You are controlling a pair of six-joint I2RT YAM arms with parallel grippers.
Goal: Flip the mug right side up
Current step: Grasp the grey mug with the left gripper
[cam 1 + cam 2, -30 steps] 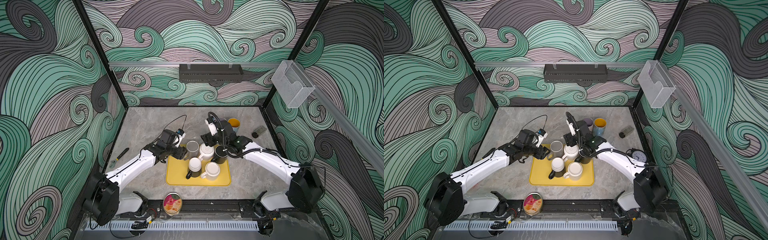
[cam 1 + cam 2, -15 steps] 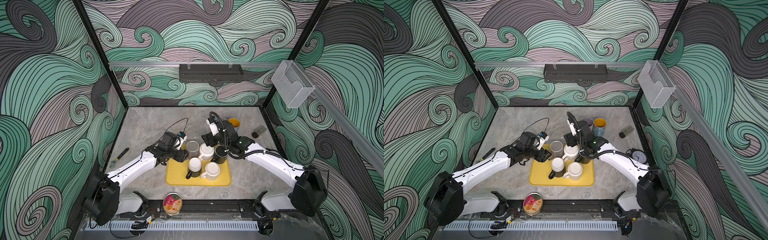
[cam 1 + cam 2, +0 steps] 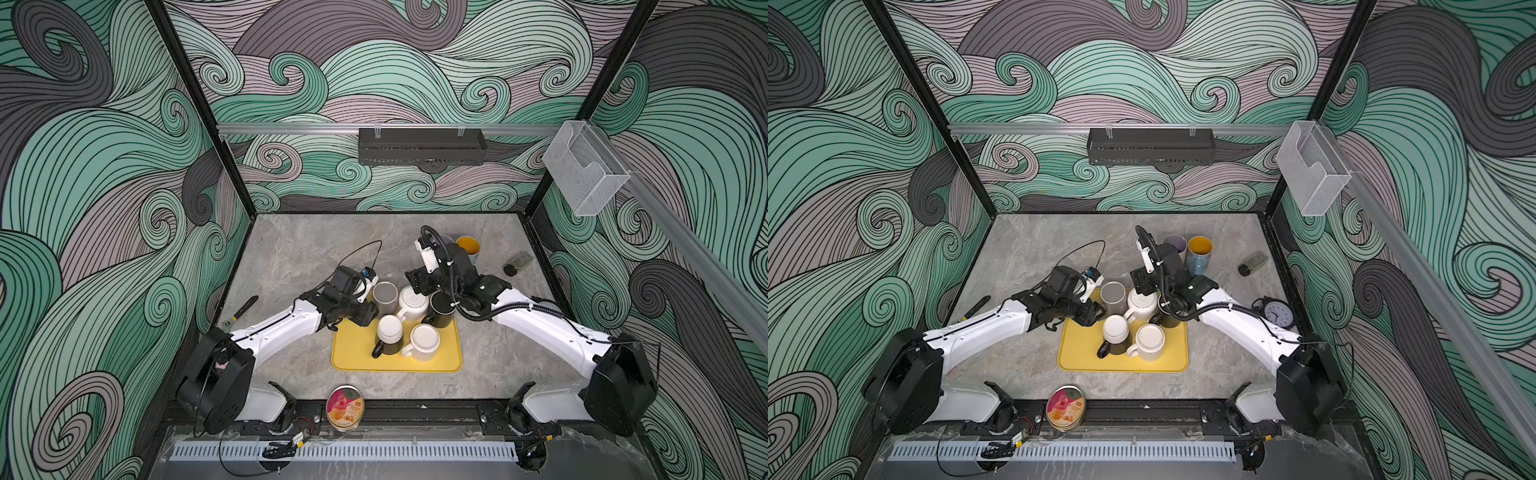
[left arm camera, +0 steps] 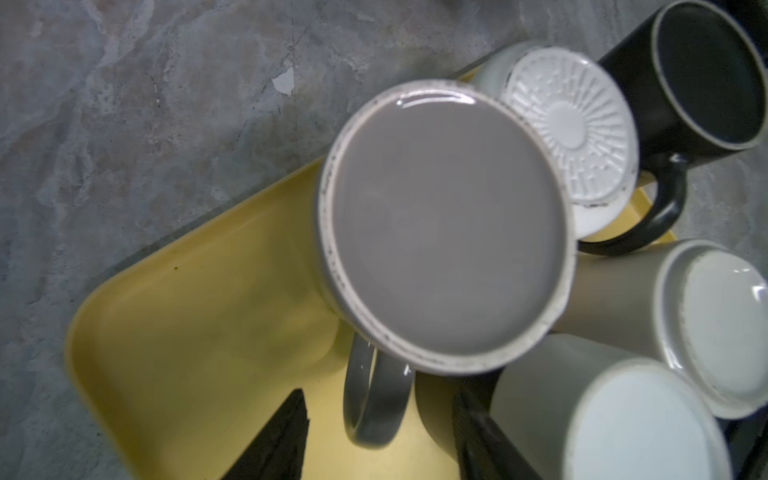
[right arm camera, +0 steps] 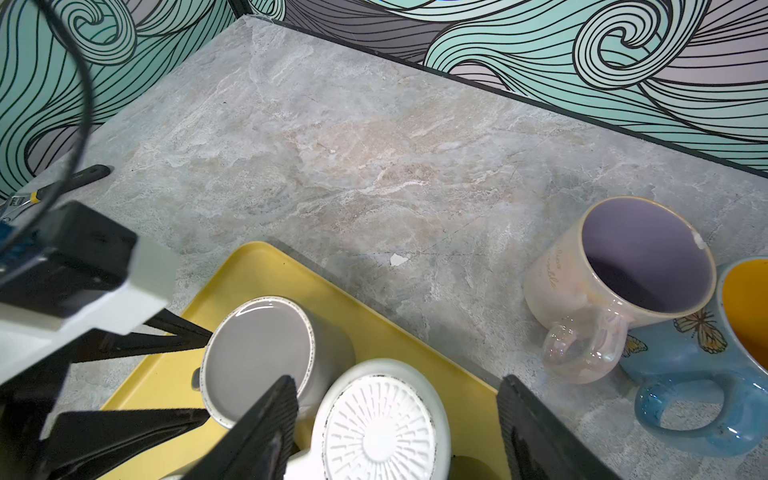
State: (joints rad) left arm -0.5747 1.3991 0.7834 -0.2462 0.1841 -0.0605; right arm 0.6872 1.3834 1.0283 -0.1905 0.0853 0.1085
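A grey mug (image 4: 444, 232) stands upside down at the far left corner of the yellow tray (image 3: 357, 357), base up. My left gripper (image 4: 380, 440) is open, and the mug's grey handle (image 4: 374, 407) lies between its fingers without touching either. A white mug with a ribbed base (image 5: 378, 428) stands upside down beside the grey mug (image 3: 385, 293). My right gripper (image 5: 399, 428) hangs open over the ribbed mug, one finger (image 5: 266, 428) by the grey mug's side, the other well clear. In both top views the grippers face each other across these two mugs.
Three more mugs crowd the tray: a black one (image 3: 440, 309), a black one with a white base (image 3: 388, 332), a cream one (image 3: 424, 343). Upright purple-lined (image 5: 640, 257) and blue (image 5: 706, 357) mugs stand behind it. A jar (image 3: 517, 262), a clock (image 3: 1277, 311), a tin (image 3: 345, 407) and a hand tool (image 3: 245, 307) lie around.
My left gripper has shifted slightly toward the front beside the grey mug and its jaws have narrowed around the handle. The right gripper has hardly moved.
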